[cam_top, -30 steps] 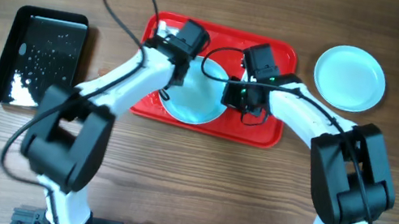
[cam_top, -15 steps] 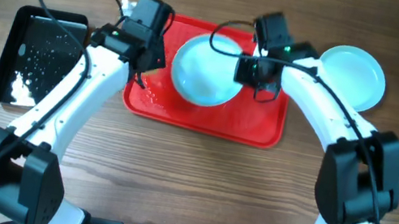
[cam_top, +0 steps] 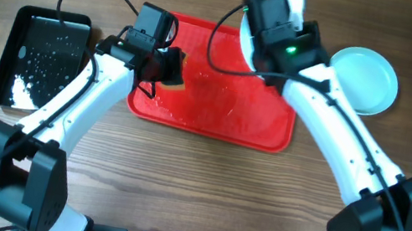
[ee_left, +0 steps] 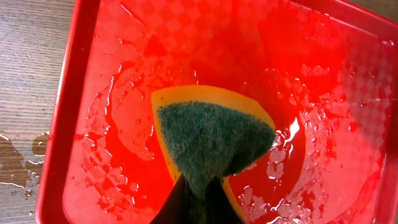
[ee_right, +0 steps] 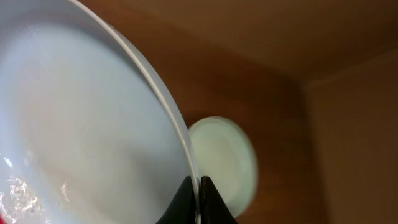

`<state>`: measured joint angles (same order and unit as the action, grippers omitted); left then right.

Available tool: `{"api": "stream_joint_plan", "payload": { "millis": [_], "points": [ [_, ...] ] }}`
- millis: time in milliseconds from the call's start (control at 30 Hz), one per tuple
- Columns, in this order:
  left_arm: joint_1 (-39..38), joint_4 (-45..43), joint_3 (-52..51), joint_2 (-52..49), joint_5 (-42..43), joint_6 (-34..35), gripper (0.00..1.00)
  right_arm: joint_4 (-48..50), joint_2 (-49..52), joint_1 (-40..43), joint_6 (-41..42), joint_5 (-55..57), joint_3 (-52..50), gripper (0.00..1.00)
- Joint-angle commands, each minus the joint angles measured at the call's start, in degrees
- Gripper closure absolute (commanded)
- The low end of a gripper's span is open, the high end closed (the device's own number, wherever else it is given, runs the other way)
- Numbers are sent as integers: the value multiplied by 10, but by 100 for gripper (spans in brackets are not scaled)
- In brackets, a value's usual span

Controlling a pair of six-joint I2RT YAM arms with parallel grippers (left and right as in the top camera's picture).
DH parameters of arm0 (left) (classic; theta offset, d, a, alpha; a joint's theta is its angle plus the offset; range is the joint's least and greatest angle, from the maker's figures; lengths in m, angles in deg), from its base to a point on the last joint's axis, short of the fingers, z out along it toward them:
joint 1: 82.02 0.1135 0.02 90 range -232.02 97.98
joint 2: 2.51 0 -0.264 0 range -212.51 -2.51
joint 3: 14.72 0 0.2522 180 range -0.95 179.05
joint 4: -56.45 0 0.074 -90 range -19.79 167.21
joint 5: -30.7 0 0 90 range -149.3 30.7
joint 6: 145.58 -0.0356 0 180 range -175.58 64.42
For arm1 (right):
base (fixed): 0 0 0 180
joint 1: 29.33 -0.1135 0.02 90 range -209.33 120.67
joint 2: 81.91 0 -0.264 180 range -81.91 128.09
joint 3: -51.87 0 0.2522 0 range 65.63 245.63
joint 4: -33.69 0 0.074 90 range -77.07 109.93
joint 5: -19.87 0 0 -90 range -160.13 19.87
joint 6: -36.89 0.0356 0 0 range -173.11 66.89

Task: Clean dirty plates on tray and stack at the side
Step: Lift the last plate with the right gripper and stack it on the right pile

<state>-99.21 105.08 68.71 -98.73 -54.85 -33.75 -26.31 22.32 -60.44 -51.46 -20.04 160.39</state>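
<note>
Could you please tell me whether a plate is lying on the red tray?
No, the overhead view shows the tray bare of plates.

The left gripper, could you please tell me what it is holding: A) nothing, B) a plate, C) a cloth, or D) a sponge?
D: in the left wrist view the left gripper is shut on a yellow sponge with a green face, over the wet tray.

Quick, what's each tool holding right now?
Left tool: closed on the sponge, over the red tray.
Right tool: closed on the rim of a plate.
</note>
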Motion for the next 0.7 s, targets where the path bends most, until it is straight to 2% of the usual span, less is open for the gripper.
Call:
{"api": "stream_joint_plan", "payload": {
  "millis": [0,133,433,567,667],
  "points": [
    [-7,-2,-5,-8,16,-10,96,42,-10,-42,-98,225,9,96],
    [-11,-1,-5,-13,15,-10,96,70,-10,-75,-138,270,9,96],
    [-11,1,-5,-42,16,-10,96,70,-10,-94,-133,288,9,96],
    [-11,0,-5,-48,16,-10,96,68,-10,-80,-90,278,8,96],
    [-11,0,-5,-48,16,-10,96,44,-10,-53,-41,204,8,96]
  ]
}}
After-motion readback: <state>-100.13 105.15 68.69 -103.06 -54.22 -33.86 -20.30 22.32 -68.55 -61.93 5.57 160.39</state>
